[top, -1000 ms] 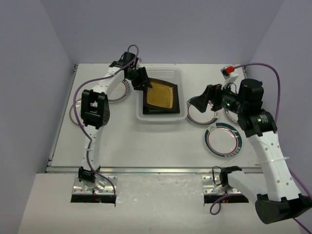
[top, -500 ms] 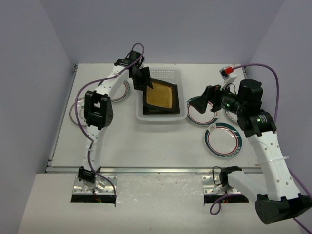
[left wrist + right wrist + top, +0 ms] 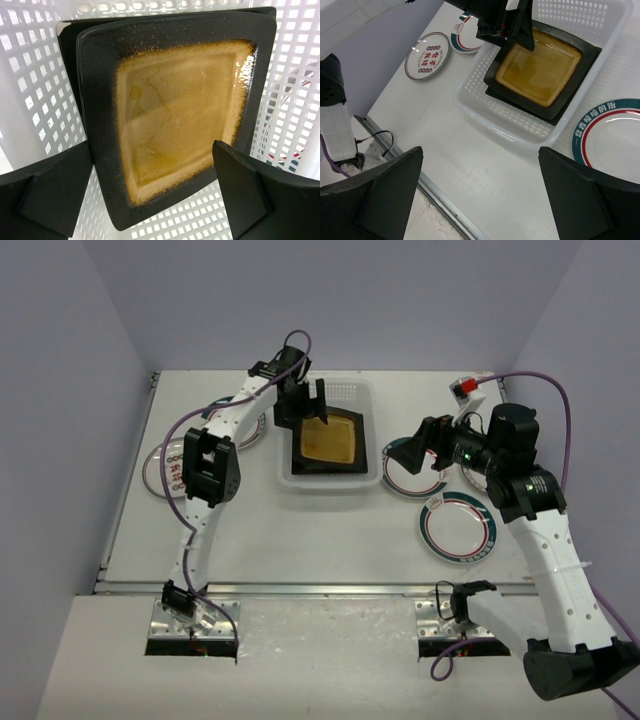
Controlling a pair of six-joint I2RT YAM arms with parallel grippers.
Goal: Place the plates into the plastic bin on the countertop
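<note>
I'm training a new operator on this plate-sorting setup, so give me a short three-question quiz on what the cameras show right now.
1. True or false: the left gripper is clamped on the amber plate.
2. What lies under the amber plate in the plastic bin? A) a round white plate B) another dark square plate C) only the bin floor
3. How many round plates lie on the countertop left of the bin?

Key: 1 false, its jaws stand open above the plate, which lies in the bin. 2 B. 3 two.
</note>
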